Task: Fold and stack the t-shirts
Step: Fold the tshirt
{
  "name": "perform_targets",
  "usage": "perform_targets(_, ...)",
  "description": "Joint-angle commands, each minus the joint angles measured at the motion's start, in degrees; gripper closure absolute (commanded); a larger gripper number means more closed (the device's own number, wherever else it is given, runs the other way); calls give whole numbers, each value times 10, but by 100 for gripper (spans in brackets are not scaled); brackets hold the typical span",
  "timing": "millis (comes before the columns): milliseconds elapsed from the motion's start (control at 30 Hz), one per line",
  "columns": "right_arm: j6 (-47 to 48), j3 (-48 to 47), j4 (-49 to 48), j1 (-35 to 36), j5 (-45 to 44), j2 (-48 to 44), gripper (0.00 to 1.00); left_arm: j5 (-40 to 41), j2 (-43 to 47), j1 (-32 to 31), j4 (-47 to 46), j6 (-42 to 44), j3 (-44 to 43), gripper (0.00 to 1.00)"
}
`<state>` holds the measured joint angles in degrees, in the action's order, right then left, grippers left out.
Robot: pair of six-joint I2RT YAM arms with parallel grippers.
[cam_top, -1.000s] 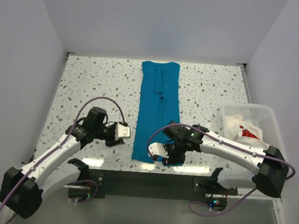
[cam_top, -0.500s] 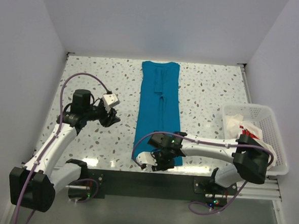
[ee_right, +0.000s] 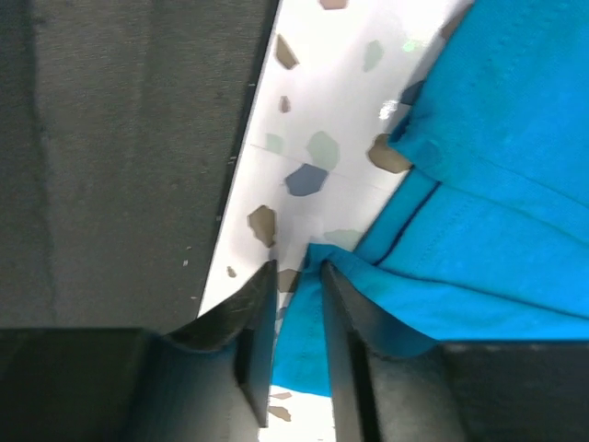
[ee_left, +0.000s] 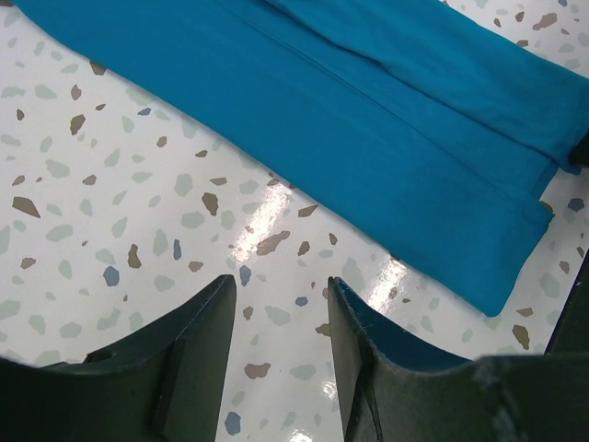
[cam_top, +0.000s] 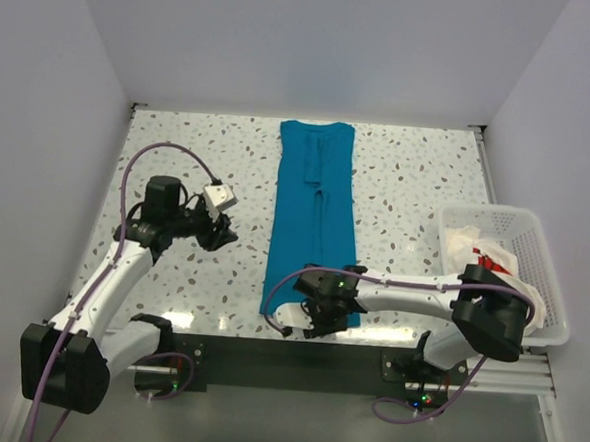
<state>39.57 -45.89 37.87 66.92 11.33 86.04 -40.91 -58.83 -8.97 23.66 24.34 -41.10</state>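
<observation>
Speckled table [cam_top: 407, 188], teal shirt [cam_top: 313, 222], mesh basket [cam_top: 521, 217]

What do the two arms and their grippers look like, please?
The left arm and right arm have white links, black joints and a looping purple cable each. The left gripper and right gripper each have two dark matte fingers.

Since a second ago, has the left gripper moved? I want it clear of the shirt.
Yes. The left gripper moved farther back and leftward, away from the teal t-shirt.
</observation>
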Motion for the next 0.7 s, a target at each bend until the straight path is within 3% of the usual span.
perform_targets(0,2,21,-46,3,-10,32,72,-6,-3,4,-6,-10,-22,50)
perform_targets(67,-3,25,-50,2,-8,34,79,-7,-3,4,-5,-10,-21,50)
perform_targets(167,-11,27,-48,2,-7,37,100,-7,-6,4,-5,-7,-22,50)
perform_targets(433,-20,12,-34,-1,-10,-16,100,-5,-8,4,-6,-6,-25,50)
perform_targets(667,-47,-60,18,-3,40,-61,100,-2,-5,3,-9,-13,-28,50)
